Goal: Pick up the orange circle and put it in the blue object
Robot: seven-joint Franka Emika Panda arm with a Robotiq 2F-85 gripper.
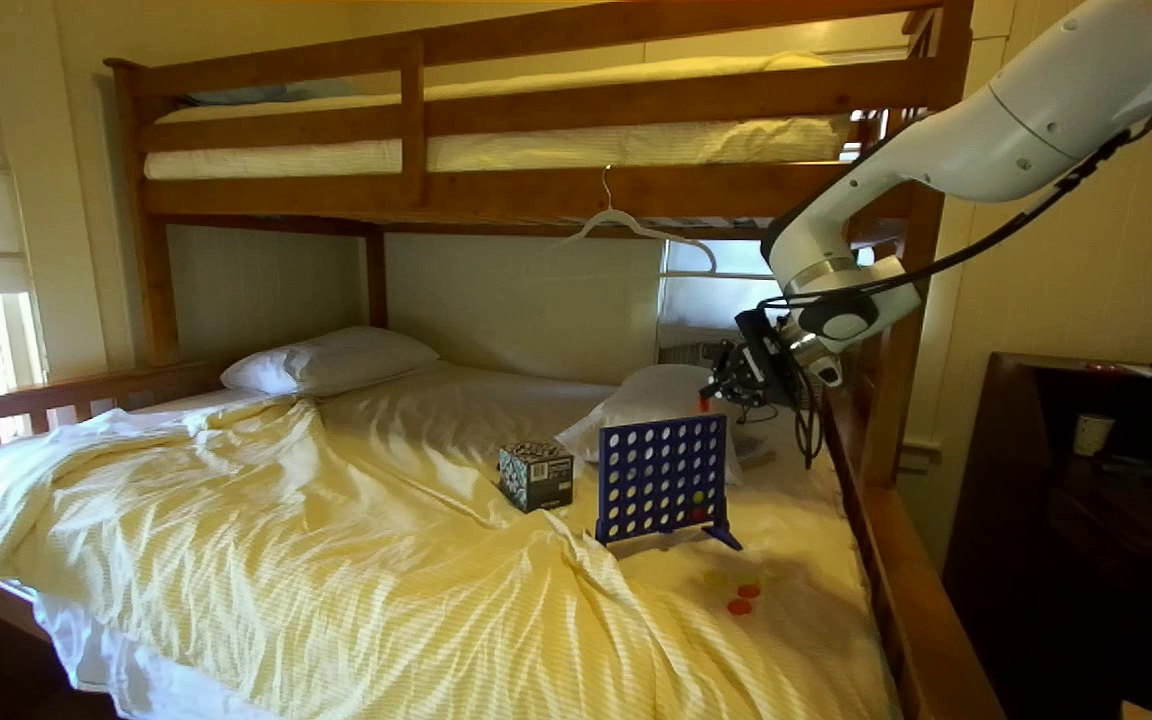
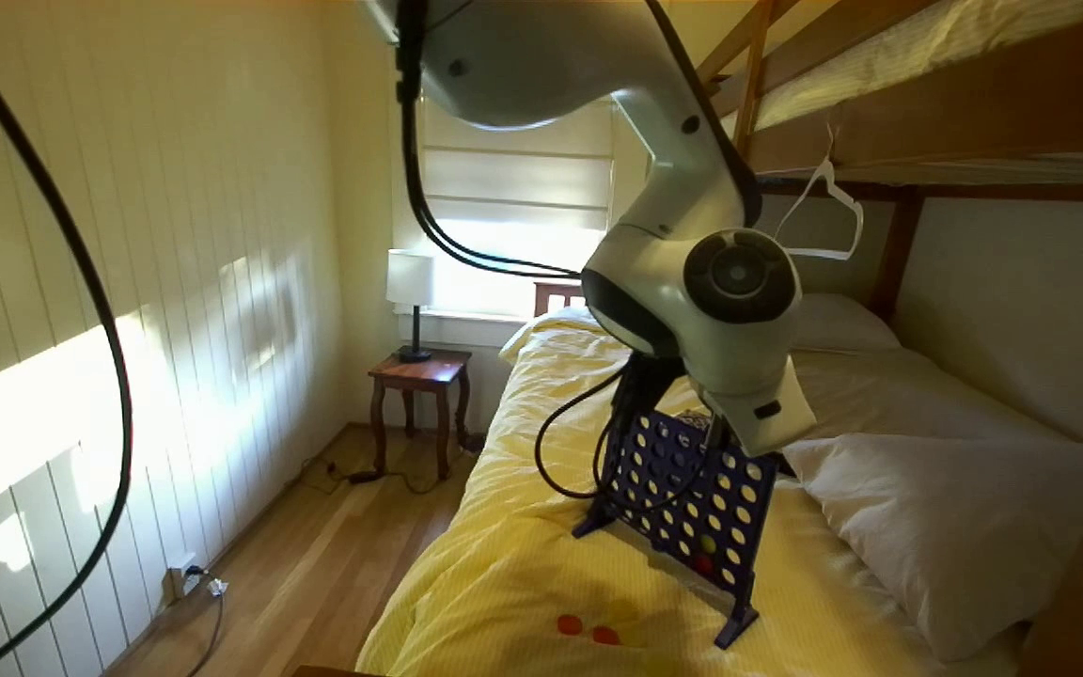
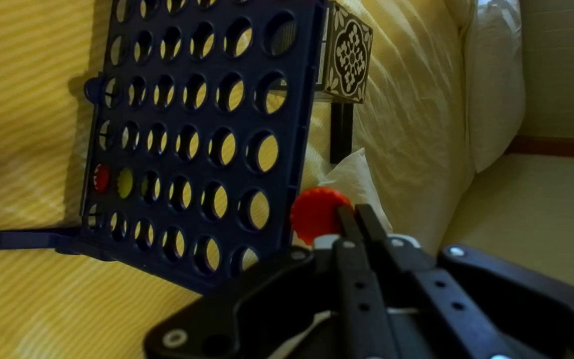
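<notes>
1. Black gripper, drawn together and clamped on the orange circle, just above the blue grid, toward one end.
2. Yellow striped bedding beneath the grid; loose orange-red tokens near its foot.
3. Higher than the grid, a wooden bunk with a white hanger; well apart, a lamp on a side table.
4. Near the grid, a patterned box, its print too small to read.

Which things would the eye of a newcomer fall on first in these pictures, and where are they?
Probably the white robot arm, large at the upper right of an exterior view, which hangs over the yellow bedding. Next comes the dark blue game grid, upright on that bedding, with an orange-red token gripped in the pincer near the grid's top edge.
</notes>
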